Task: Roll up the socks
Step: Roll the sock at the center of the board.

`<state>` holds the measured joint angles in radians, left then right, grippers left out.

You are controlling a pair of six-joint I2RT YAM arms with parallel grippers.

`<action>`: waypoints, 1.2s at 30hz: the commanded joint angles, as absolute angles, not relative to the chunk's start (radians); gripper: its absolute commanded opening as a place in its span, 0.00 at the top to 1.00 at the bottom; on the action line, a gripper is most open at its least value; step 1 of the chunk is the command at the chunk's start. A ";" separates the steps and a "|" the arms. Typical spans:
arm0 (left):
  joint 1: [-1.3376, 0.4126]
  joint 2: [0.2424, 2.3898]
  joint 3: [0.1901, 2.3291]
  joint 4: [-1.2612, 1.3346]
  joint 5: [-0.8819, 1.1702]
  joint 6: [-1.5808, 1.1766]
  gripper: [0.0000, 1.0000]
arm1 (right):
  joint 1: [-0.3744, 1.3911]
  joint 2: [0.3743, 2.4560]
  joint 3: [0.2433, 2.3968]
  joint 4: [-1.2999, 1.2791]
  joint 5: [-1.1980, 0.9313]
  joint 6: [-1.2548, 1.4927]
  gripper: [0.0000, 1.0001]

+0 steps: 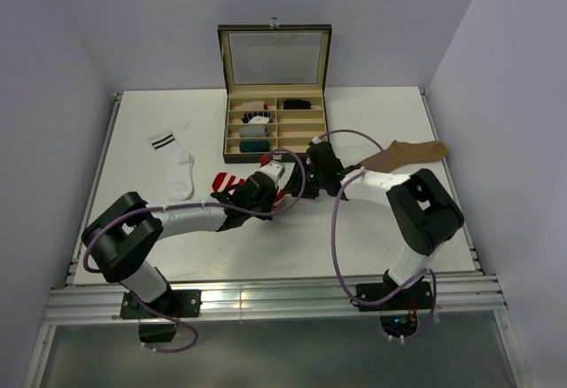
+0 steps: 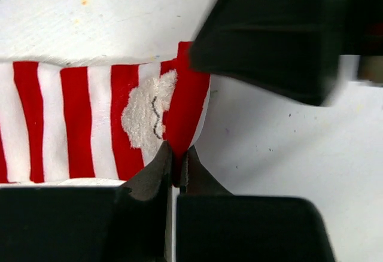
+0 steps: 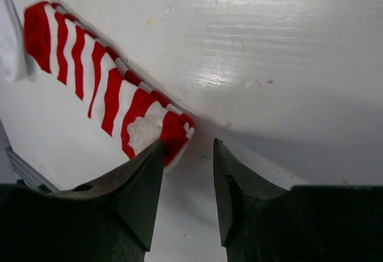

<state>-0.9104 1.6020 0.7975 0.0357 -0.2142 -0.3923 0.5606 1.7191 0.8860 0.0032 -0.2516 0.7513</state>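
Starting the roll on the striped sock (image 2: 78, 121), flat on the table (image 1: 292, 242) between my arms: my left gripper (image 2: 178, 154) pinches its Santa end tight, my right gripper (image 3: 188, 144) stands half open and empty beside it, so next I should fold that end onto the stripes.

The tabletop (image 1: 301, 251) is lit brightly and evenly from above, and only soft shadows are cast on it. In the right wrist view a broad glare is spread across the surface, and a grey shadow is thrown beside the striped sock (image 3: 90, 76). In the left wrist view a dark shape (image 2: 281, 34) at upper right is blurred.
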 commanded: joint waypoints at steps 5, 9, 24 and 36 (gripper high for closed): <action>-0.822 1.571 0.816 0.002 -0.026 -0.531 0.99 | 0.520 1.605 0.801 0.181 -0.207 0.802 0.48; -0.775 1.552 0.790 0.017 0.041 -0.589 0.99 | 0.520 1.612 0.775 0.236 -0.247 0.808 0.47; -0.641 1.483 0.562 0.209 0.126 -0.977 0.96 | 0.537 1.690 0.761 0.360 -0.348 0.836 0.47; -0.604 1.477 0.457 0.331 0.172 -1.085 0.90 | 0.575 1.808 0.830 0.373 -0.466 0.833 0.39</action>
